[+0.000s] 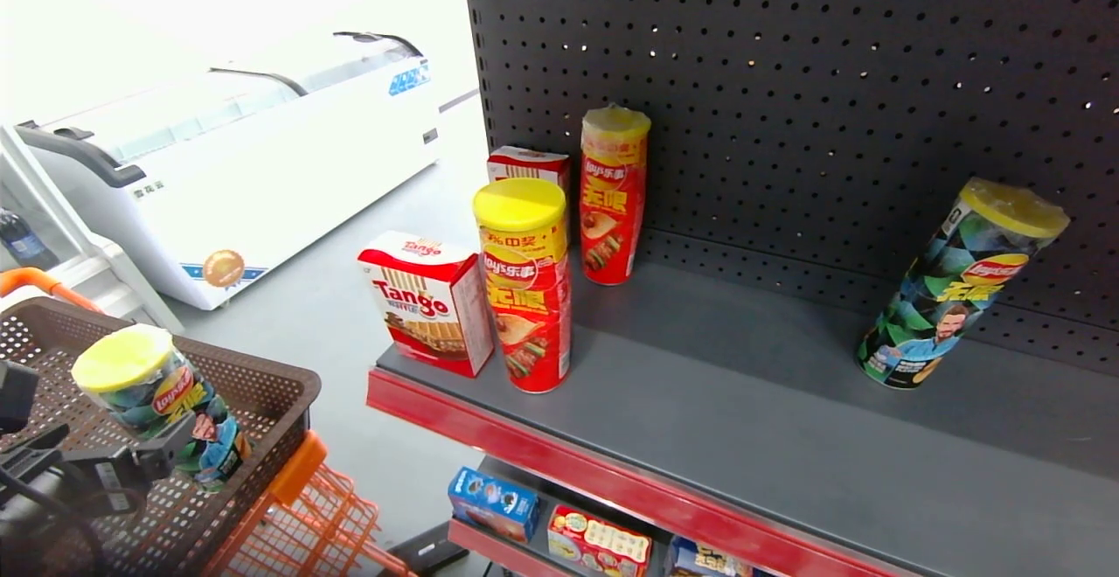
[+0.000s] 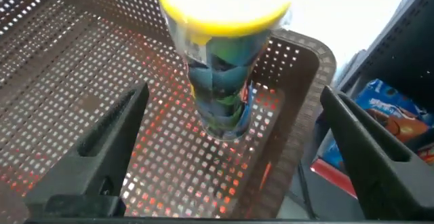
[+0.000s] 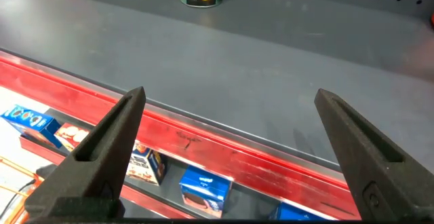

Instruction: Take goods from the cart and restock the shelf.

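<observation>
Yellow-lidded can [image 2: 220,88] stands in the brown basket [image 2: 61,61], centred between the left gripper's [image 2: 232,94] spread jaws; the right gripper's [image 3: 229,94] jaws gape above the shelf [image 3: 271,61].

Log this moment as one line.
stage: pre-grasp | left pincer: open, flanking green chip can standing in cart basket | right pincer: open, above shelf front edge
</observation>
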Robot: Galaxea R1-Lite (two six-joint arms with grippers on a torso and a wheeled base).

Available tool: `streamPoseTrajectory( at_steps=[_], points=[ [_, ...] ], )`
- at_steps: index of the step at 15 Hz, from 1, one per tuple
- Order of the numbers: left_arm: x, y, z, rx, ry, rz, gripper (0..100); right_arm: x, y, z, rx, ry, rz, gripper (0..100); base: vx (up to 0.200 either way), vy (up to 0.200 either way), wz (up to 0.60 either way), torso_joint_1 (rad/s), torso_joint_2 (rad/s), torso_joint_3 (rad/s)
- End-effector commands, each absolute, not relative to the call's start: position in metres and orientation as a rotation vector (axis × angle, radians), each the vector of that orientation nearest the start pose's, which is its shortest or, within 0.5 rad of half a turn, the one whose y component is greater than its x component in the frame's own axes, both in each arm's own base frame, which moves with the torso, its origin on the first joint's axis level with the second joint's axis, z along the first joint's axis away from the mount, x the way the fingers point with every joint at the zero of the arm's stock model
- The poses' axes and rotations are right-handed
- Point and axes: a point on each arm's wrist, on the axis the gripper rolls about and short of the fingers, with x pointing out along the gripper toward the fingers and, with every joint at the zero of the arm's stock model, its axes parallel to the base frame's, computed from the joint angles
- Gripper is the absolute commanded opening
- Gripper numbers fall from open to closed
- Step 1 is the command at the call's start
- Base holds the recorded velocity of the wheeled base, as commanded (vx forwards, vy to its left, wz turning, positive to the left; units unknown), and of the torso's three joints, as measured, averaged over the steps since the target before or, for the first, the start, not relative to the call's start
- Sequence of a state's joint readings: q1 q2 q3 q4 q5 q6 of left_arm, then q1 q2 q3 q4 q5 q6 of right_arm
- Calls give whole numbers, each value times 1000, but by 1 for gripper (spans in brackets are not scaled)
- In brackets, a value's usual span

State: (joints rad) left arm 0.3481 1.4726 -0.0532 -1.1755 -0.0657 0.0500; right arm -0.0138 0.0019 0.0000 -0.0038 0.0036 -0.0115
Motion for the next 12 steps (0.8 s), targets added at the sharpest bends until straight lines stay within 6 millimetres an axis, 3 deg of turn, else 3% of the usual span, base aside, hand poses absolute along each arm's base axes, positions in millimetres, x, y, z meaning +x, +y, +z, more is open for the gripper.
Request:
streamPoseTrajectory(
  at_steps=[1, 12],
  points=[
    [180, 64, 93, -19, 329, 272, 100, -23, 0, 76, -12, -3, -9, 100, 0, 0, 0, 0, 0, 0],
    [237, 83, 79, -1, 248, 269, 100, -23, 0, 76, -12, -3, -11, 100, 0, 0, 0, 0, 0, 0]
  ],
)
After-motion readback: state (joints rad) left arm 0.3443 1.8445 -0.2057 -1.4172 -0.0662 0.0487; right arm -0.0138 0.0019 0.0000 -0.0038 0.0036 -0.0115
